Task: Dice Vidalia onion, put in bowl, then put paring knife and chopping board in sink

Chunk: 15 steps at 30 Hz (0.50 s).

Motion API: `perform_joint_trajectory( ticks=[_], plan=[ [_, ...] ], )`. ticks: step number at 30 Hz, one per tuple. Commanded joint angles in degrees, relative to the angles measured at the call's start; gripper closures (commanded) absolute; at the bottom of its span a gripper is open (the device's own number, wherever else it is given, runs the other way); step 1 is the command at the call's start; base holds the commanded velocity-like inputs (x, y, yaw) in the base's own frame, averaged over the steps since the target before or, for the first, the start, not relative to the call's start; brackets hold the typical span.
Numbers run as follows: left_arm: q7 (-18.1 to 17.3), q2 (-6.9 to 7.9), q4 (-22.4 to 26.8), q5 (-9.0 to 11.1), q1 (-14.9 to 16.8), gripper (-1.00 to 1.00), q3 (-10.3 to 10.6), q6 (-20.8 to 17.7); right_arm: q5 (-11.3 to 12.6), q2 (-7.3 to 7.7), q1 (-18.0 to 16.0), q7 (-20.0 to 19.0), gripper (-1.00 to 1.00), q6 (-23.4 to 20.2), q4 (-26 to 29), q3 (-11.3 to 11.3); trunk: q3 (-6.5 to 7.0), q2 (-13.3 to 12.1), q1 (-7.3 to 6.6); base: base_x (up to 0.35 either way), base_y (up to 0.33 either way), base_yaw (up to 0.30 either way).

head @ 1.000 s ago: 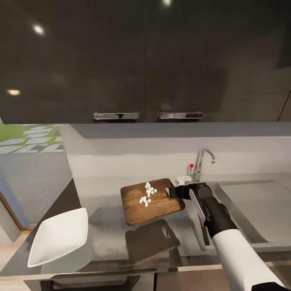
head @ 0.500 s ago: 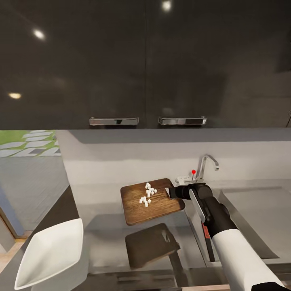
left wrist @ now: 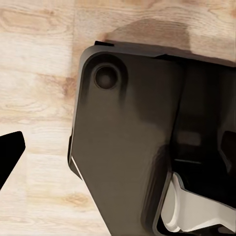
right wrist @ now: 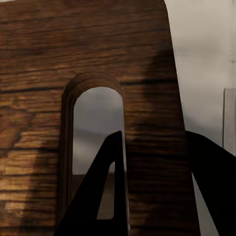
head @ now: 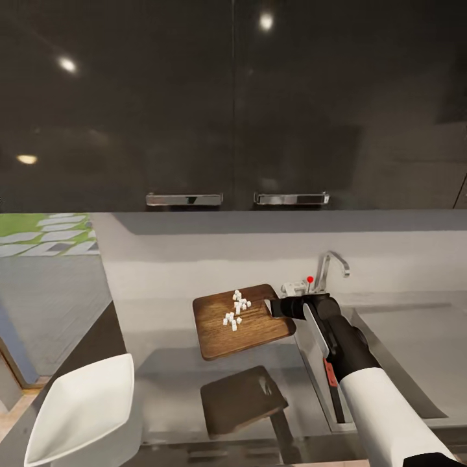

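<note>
My right gripper [head: 275,307] is shut on the right edge of the chopping board [head: 217,327], holding it in the air above the countertop [head: 165,379]. Several bits of diced onion [head: 237,310] lie on the board. In the right wrist view, the right gripper [right wrist: 155,147] clamps the chopping board [right wrist: 49,73] beside its handle slot. The bowl [head: 81,408] sits at the lower left. The sink [head: 408,337] lies to the right. The paring knife [head: 332,383] rests by the sink's near rim, partly behind my forearm. The Vidalia onion as a whole is out of view.
The board's shadow [head: 241,401] falls on the counter below it. A curved tap [head: 327,267] with a red dot stands behind the sink. Dark wall cabinets [head: 233,97] hang above. In the left wrist view, a dark robot part [left wrist: 147,147] sits over wooden floor [left wrist: 39,73].
The whole view has shifted, so the camera moved: bowl and tap sit differently in the picture. The right gripper still holds the board with the dice in the same pose.
</note>
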<state>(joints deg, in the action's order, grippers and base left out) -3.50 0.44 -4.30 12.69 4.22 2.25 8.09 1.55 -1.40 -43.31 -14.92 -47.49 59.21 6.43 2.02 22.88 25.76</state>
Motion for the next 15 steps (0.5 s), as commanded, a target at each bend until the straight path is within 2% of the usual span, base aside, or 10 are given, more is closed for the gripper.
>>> perform_joint_trajectory(
  ticks=[1,7,15],
  plan=[
    [-0.36,0.0,-0.27,0.58,0.08,-1.0,0.26,0.38,0.21,0.0,-0.02,-0.06,1.0,-0.25,0.02,-0.01,0.07,0.04,0.03,0.0,0.0,0.0],
    [-0.45,0.0,-0.27,0.63,0.08,-1.0,0.23,0.28,0.21,0.0,-0.02,-0.07,1.0,-0.24,0.02,-0.01,0.61,0.04,0.03,-0.027,0.0,0.0],
    [-0.45,0.0,-0.27,0.61,0.08,-1.0,0.25,0.26,0.21,0.0,-0.02,-0.02,1.0,-0.24,0.02,-0.01,1.34,0.04,0.03,-0.117,0.064,0.0]
  ],
)
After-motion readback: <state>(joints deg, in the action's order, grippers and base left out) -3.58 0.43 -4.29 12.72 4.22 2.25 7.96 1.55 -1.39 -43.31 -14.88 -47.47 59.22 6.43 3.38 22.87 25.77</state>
